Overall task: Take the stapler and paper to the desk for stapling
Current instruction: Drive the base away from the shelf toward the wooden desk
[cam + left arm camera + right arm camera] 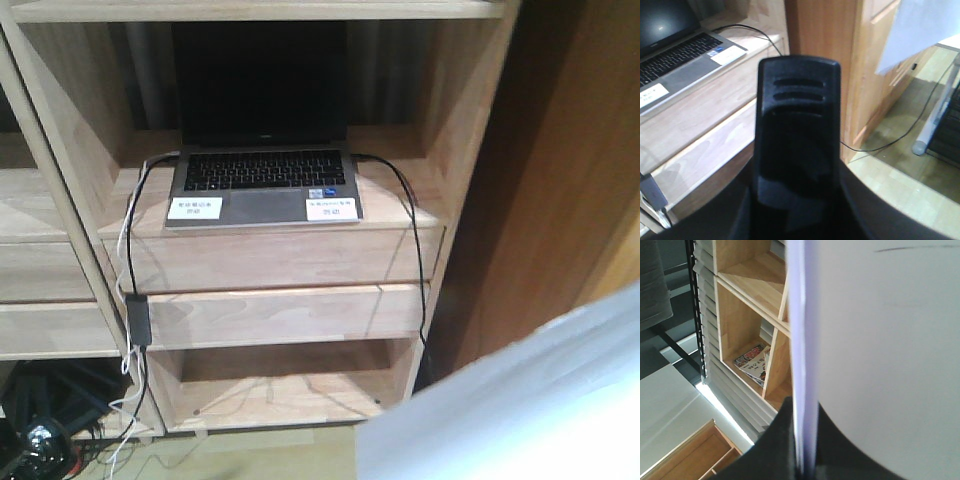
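Observation:
The black stapler (797, 125) fills the middle of the left wrist view, standing up out of my left gripper (797, 205), which is shut on its lower end; the fingers show only as dark shapes at the frame's bottom. The white paper (880, 340) is seen edge-on in the right wrist view, and my right gripper (805, 462) is shut on its edge. The same paper (520, 400) covers the lower right corner of the front view and shows as the paper (920, 30) at the top right of the left wrist view. The desk is out of view.
A wooden shelf unit (280, 260) stands straight ahead with an open laptop (262, 180) on it. Black cables and a power adapter (138, 318) hang down its front left. A wooden cabinet (560, 180) rises at the right. Magazines (752, 362) lie in another shelf.

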